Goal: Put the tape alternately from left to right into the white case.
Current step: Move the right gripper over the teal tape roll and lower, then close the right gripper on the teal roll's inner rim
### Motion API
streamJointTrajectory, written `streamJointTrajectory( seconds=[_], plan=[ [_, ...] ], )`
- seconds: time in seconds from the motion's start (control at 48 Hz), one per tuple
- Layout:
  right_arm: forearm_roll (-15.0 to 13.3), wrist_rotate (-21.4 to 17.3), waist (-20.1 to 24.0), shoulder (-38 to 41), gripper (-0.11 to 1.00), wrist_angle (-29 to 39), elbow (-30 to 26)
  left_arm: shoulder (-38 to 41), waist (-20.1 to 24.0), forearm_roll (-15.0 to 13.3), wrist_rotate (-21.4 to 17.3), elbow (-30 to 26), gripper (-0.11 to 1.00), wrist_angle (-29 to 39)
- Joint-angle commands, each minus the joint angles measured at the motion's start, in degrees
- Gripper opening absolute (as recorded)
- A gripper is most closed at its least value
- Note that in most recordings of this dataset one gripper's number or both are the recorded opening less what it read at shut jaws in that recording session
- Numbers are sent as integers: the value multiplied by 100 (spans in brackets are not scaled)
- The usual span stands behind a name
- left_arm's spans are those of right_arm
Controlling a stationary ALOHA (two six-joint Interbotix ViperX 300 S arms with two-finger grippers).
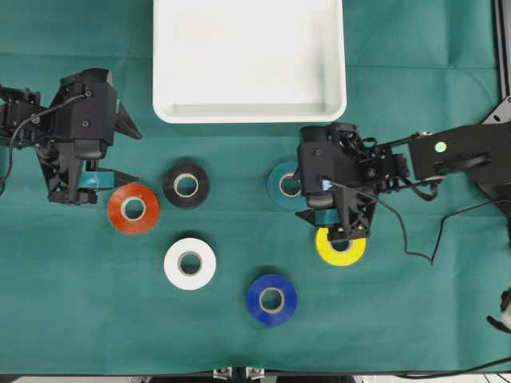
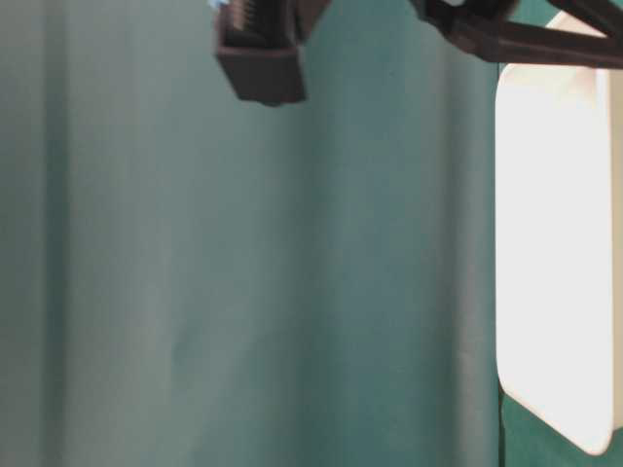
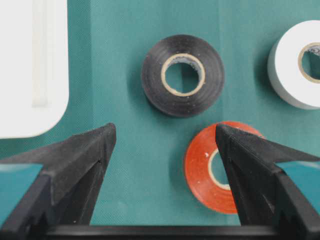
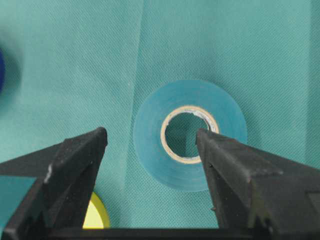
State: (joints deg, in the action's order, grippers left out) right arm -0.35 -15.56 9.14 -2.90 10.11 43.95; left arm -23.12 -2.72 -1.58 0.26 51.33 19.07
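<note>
From overhead, the left hand [image 1: 120, 152] hangs spread wide near the counter's left edge, empty, just above the red tape [image 1: 133, 208] without touching it. The right hand [image 1: 307, 187] is also spread and holds nothing; it hovers over the teal tape [image 1: 281, 185], its body covering part of the yellow tape [image 1: 341, 248]. The white case [image 1: 249, 112] lies at the middle of the far edge, nothing in it. On the green cloth [image 1: 80, 303] between the arms lie the black tape [image 1: 186, 185], the white tape [image 1: 190, 263] and, nearest the front edge, the blue tape [image 1: 271, 299], all flat and apart.

The table-level view is blurred: green cloth, the case's bright rim [image 2: 555, 253] at the right, and dark arm parts along the top.

From the left wrist, the spread fingers [image 3: 80, 160] frame bare cloth; the black tape [image 3: 182, 75] sits beyond them, and the red tape [image 3: 202, 170] is partly behind the right-side finger.

From the right wrist, the open fingers [image 4: 70, 165] stand with the teal tape [image 4: 150, 140] lying between and beyond them, untouched as far as shows.
</note>
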Motion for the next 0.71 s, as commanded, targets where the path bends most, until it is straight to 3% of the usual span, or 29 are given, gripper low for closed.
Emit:
streamJointTrajectory(
  seconds=[0.0,0.438,0.688],
  plan=[
    [-9,-9,-44,62,81,-18,-123,-26,-35,-9,9,-97,88,-18],
    [-9,-9,-44,642,81,-35,-343,-26,-35,-9,9,-114,88,-18],
    [-9,-9,-88,870,80,-26,-404,-26,-26,-9,202,-88,88,-18]
  ],
)
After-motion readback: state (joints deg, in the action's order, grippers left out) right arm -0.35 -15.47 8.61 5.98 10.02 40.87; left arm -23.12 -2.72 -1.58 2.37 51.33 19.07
